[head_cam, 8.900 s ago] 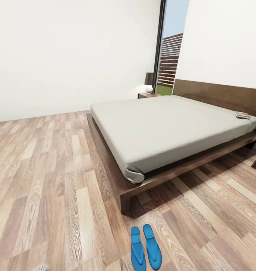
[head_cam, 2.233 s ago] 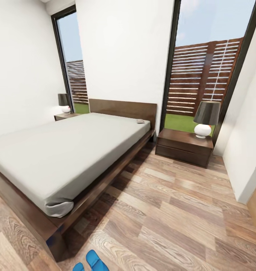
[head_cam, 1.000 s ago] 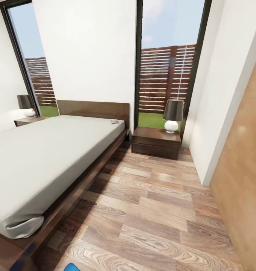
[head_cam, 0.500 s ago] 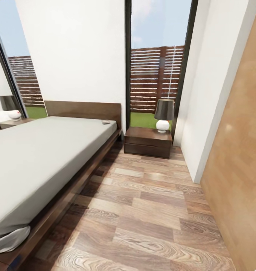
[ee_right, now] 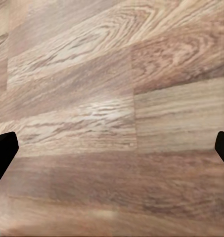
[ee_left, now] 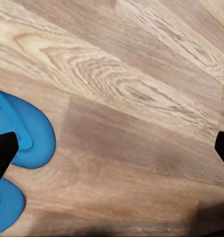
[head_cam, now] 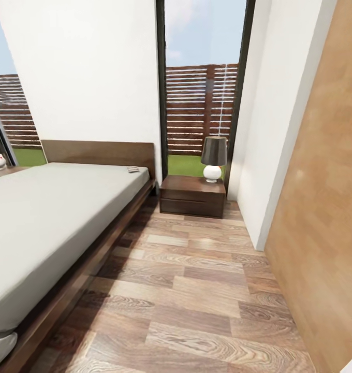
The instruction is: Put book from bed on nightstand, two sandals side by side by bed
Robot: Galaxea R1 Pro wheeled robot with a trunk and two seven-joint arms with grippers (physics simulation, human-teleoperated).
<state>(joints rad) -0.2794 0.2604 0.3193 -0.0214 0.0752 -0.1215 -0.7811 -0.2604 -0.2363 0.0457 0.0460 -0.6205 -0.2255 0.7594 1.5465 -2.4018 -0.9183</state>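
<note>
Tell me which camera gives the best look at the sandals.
The left wrist view: the sandals lie on the plank floor, cut off by the frame edge. The head view looks at the bed and nightstand; the right wrist view at floor.

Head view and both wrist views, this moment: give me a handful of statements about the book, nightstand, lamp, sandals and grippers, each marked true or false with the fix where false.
1. The book lies on the bed near the headboard. True.
2. The nightstand by the window carries a lamp on top. True.
3. The book is already on that nightstand. False: it is on the mattress.
4. The left gripper holds a sandal. False: its fingers are spread wide over the floor, and the sandals lie on the planks beneath.
5. The right gripper is open over bare wood floor. True.
6. The nightstand drawer is pulled out. False: it looks flush with the front.
</note>
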